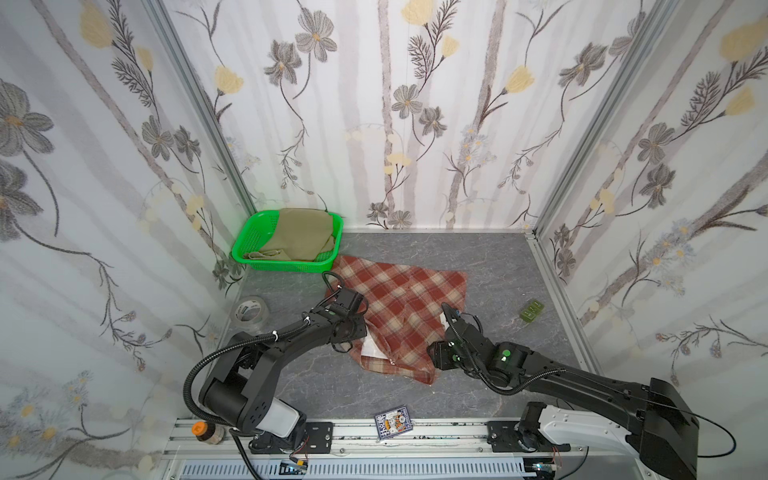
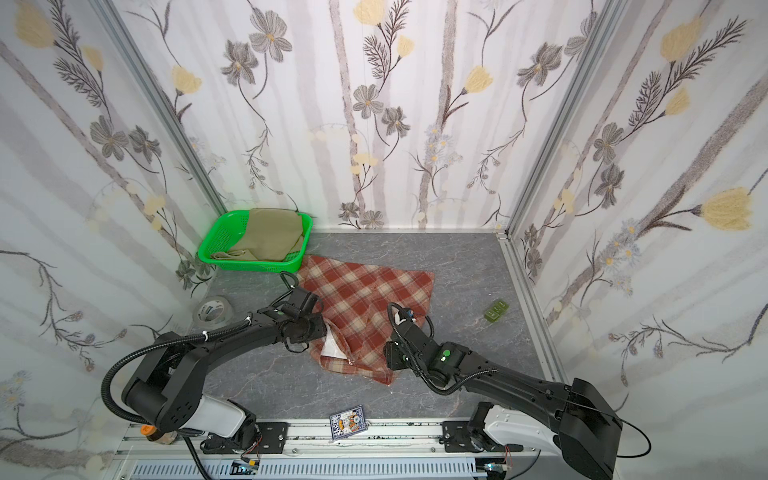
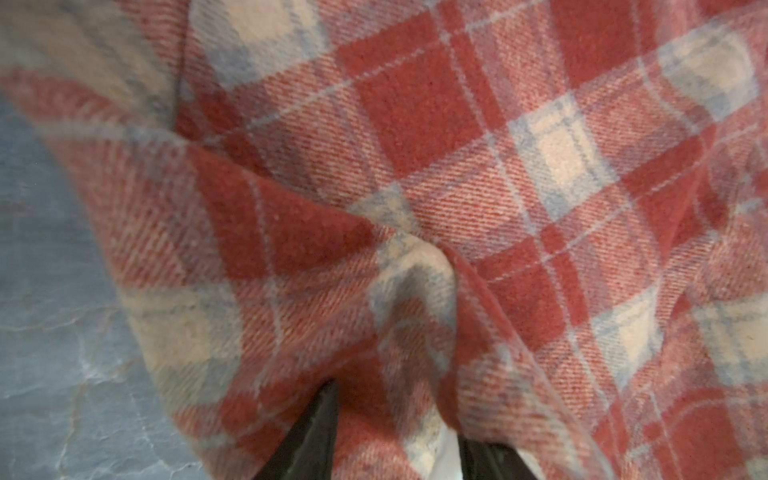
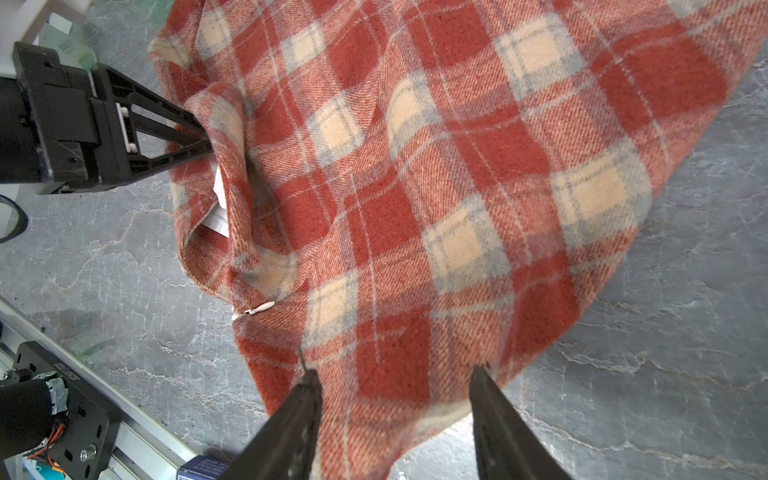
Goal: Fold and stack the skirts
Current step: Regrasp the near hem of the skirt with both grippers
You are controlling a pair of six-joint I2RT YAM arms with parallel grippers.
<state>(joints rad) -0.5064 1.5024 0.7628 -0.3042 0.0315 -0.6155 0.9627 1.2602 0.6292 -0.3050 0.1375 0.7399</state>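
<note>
You have two arms at work on the grey table (image 1: 519,266). Your left arm (image 1: 286,338) comes in from 7 o'clock with its elbow bent and its wrist tipped down at the 8 o'clock edge of the plaid skirt (image 1: 399,303). Your right arm (image 1: 590,378) stretches low from 5 o'clock, and its wrist points toward 11 o'clock at the skirt's 4 o'clock edge.

The left claw (image 4: 205,138) stands about half open. A raised fold of the plaid lies between its fingers, and the fold looks loose rather than squeezed. The right claw (image 4: 394,370) is also about half open. Its tips hover over the flat plaid and it has hold of nothing.

There are two skirts. The plaid one lies spread across the middle of the table. Its near edge is rumpled, and white lining shows there by the left claw. Its far-left corner sits just beside the basket (image 1: 249,241).

There is one green basket, at 11 o'clock, and the khaki skirt (image 1: 299,232) lies bunched inside it.

The smaller things number one each:
- One roll of tape (image 1: 249,311) lies at 9 o'clock.
- One pack of cards (image 1: 392,426) lies at 6 o'clock on the front rail.
- One jar (image 1: 205,432) with an orange cap sits at 7 o'clock.
- One small green block (image 1: 532,311) sits at 3 o'clock, well apart from the plaid.
</note>
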